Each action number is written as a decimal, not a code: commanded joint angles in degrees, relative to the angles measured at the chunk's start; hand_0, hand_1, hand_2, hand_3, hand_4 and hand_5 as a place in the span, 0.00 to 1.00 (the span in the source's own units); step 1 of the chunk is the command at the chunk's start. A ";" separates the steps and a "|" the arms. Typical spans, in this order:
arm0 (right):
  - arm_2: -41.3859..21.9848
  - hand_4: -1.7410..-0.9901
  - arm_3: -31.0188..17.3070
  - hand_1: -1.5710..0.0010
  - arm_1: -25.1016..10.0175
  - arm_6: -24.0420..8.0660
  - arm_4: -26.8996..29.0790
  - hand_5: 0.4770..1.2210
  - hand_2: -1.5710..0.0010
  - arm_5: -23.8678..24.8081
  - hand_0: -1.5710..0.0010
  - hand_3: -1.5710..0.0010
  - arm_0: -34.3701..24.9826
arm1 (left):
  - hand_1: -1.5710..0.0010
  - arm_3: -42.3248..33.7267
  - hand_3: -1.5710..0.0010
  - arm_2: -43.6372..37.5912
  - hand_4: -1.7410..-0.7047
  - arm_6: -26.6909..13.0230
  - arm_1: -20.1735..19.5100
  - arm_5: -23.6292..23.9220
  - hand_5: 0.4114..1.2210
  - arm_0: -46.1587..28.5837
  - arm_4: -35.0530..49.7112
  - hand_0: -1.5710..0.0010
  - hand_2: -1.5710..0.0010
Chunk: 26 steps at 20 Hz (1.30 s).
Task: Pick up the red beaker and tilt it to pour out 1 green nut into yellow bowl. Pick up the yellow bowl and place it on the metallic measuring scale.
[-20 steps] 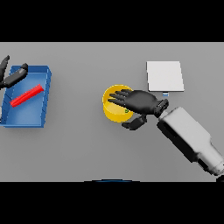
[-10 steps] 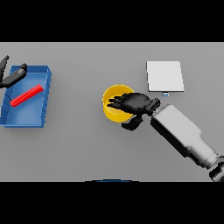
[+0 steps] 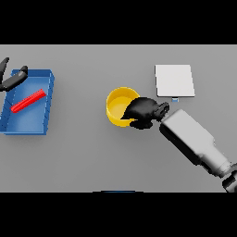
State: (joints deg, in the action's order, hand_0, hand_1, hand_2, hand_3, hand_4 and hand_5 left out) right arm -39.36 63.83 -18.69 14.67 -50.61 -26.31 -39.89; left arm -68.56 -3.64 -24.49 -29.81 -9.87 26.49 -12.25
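My right hand [image 3: 144,111] curls its fingers over the right rim of the bowl [image 3: 119,105] at frame centre; I should pinch the wall firmly, lift level, then carry it upper right onto the scale [image 3: 174,80].

The right hand [image 3: 144,111] is matte black, with thick rounded fingers and a stubby thumb, and it joins a boxy forearm [image 3: 192,141] of pale grey-white with smooth flat faces and softened edges. Toward the elbow that forearm narrows into a darker grey collar ending in a black joint. The left hand [image 3: 11,78] is the same black, its fingers slim and tapered.
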 commanded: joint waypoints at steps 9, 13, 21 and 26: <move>0.76 0.02 3.57 0.03 -1.93 -1.96 2.32 0.98 0.10 -3.32 0.03 0.25 0.06 | 1.00 -0.18 1.00 0.26 0.93 -0.36 0.33 0.15 0.36 0.03 -0.12 1.00 1.00; 3.21 0.01 8.92 0.01 -4.80 -4.52 4.94 0.99 0.06 -7.49 0.01 0.26 -0.79 | 1.00 0.26 1.00 0.59 0.94 0.30 0.28 0.30 0.36 0.15 -0.65 1.00 1.00; 5.81 0.00 11.94 0.00 -6.56 -11.43 5.81 1.00 0.03 -8.08 0.03 0.25 -2.08 | 1.00 -0.47 1.00 -0.54 0.91 -0.22 0.48 -0.22 0.36 0.38 1.26 1.00 1.00; 9.24 0.00 8.75 0.00 -10.02 -10.31 5.90 1.00 0.03 -4.23 0.01 0.26 -4.18 | 1.00 -2.23 1.00 -0.94 0.88 -1.92 0.72 -0.18 0.39 -0.32 2.19 1.00 1.00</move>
State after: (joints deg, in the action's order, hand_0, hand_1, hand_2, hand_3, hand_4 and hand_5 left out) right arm -30.10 72.58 -28.73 4.10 -44.77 -30.48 -44.10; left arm -70.80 -4.58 -26.37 -29.10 -10.02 26.19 -10.06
